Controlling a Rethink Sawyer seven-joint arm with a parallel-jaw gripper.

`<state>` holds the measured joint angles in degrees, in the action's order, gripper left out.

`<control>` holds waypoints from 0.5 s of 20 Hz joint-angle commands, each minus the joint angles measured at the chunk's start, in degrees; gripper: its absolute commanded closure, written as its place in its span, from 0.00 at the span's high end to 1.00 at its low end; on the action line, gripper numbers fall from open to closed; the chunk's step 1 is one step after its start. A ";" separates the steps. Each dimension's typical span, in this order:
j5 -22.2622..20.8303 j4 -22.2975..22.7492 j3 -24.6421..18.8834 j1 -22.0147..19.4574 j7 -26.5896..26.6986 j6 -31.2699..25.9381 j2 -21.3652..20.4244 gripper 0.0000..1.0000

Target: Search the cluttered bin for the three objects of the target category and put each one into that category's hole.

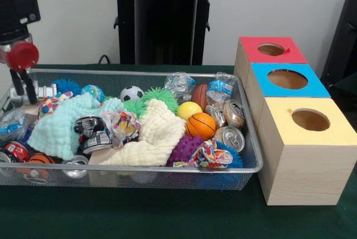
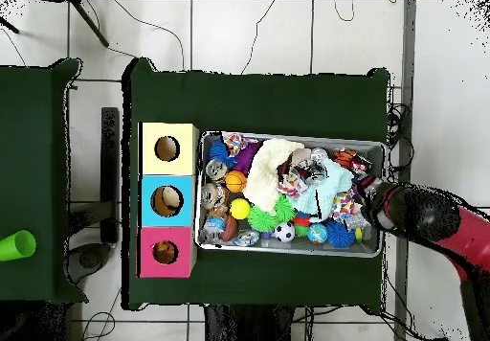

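The wire-mesh bin (image 1: 139,72) is full of clutter; it also shows in the overhead view (image 2: 287,253). No plush animal toy shows in the bin; cloths cover much of it. The red-topped wooden box (image 1: 245,49) stands farthest back in the row of boxes beside the bin, and its round hole (image 1: 271,49) faces up. In the overhead view the red box (image 2: 166,272) is the bottom one. My gripper (image 1: 23,87) hangs over the bin's left end, just above the clutter, fingers slightly apart with nothing seen between them. In the overhead view the gripper (image 2: 368,203) is at the bin's right end.
A blue-topped box (image 1: 287,91) and a yellow-topped box (image 1: 301,155) stand beside the red one. In the bin lie a mint cloth (image 1: 61,125), a cream cloth (image 1: 156,133), a basketball (image 1: 201,125), a soccer ball (image 1: 131,93), a green hairy ball (image 1: 159,97), a purple spiky ball (image 1: 184,149) and cans (image 1: 230,136).
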<state>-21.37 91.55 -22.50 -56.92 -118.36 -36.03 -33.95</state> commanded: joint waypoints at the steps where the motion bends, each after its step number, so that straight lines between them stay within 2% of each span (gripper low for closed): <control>1: -3.74 -3.62 0.86 1.73 2.04 3.75 5.35 1.00; 4: -3.77 -3.25 -0.73 0.42 3.96 4.53 4.26 1.00; 6: -2.91 -3.65 -1.39 0.07 4.97 2.25 2.98 1.00; 10: -1.79 -9.70 -2.72 0.29 8.27 -3.64 4.86 1.00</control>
<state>-22.81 89.14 -22.51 -55.97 -118.36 -34.41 -31.58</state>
